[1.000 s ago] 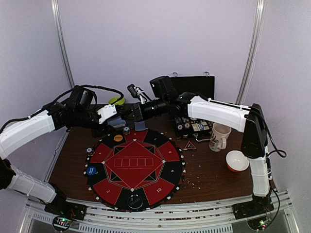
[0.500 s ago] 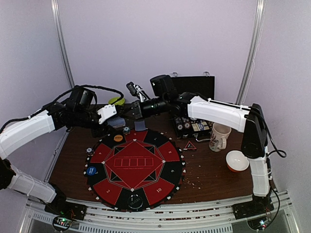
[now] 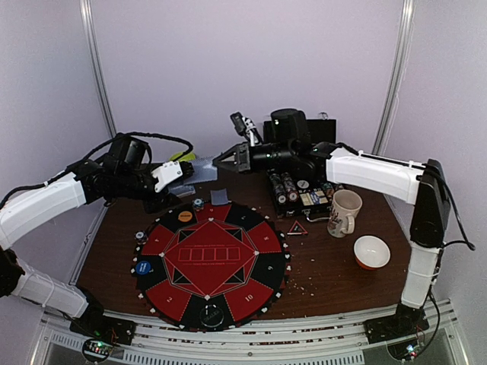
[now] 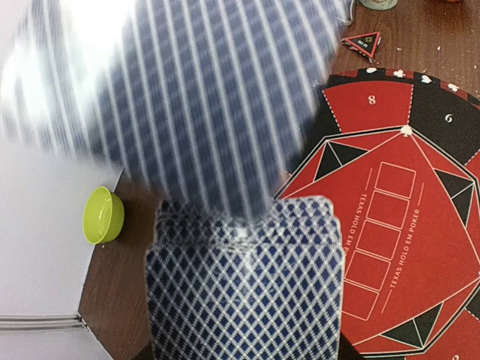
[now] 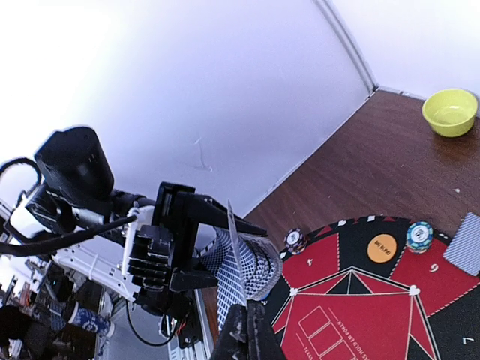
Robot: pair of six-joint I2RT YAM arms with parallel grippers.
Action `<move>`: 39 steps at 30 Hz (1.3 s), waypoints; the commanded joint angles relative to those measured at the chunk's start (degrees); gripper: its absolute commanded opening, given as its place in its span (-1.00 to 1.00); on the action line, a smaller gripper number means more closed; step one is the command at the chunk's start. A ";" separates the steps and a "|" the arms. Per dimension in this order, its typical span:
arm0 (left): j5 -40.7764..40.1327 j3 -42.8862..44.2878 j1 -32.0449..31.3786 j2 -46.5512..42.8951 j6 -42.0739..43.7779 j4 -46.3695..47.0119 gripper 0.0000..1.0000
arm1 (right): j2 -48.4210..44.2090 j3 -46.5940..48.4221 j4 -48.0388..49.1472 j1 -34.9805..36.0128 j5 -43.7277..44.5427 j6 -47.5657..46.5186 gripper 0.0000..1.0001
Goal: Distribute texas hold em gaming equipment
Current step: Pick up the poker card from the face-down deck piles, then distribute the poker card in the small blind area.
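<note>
My left gripper (image 3: pixel 181 185) clamps the deck (image 4: pixel 244 292) face-down beside the mat (image 3: pixel 209 258). This presents it so my right gripper (image 5: pixel 244 334), pinched on one card (image 5: pixel 234 255), can deal.

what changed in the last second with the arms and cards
The right gripper shut on one card from the deck and drew it up and to the right, away from the left gripper. The left gripper kept holding the deck in place; the loose card, chips and mat stayed put.
</note>
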 commanded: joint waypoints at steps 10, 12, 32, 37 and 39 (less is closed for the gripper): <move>-13.61 3.89 2.35 2.36 -8.54 4.33 -0.08 | -12.29 -16.82 -2.78 -2.37 19.16 -0.26 -1.00; -13.77 4.48 2.77 2.20 -9.31 4.55 -0.08 | -8.77 -18.48 -1.12 1.49 17.04 0.84 -1.00; -13.61 5.81 3.18 3.10 -12.02 6.17 -0.08 | 35.91 8.33 25.83 24.82 6.24 38.73 -1.00; -12.96 5.63 3.13 2.24 -12.66 6.16 -0.08 | 39.91 12.71 25.92 24.94 7.17 41.44 -1.00; -13.12 5.70 3.18 1.79 -12.54 6.17 -0.08 | 42.59 17.00 22.04 24.97 6.28 40.46 -1.00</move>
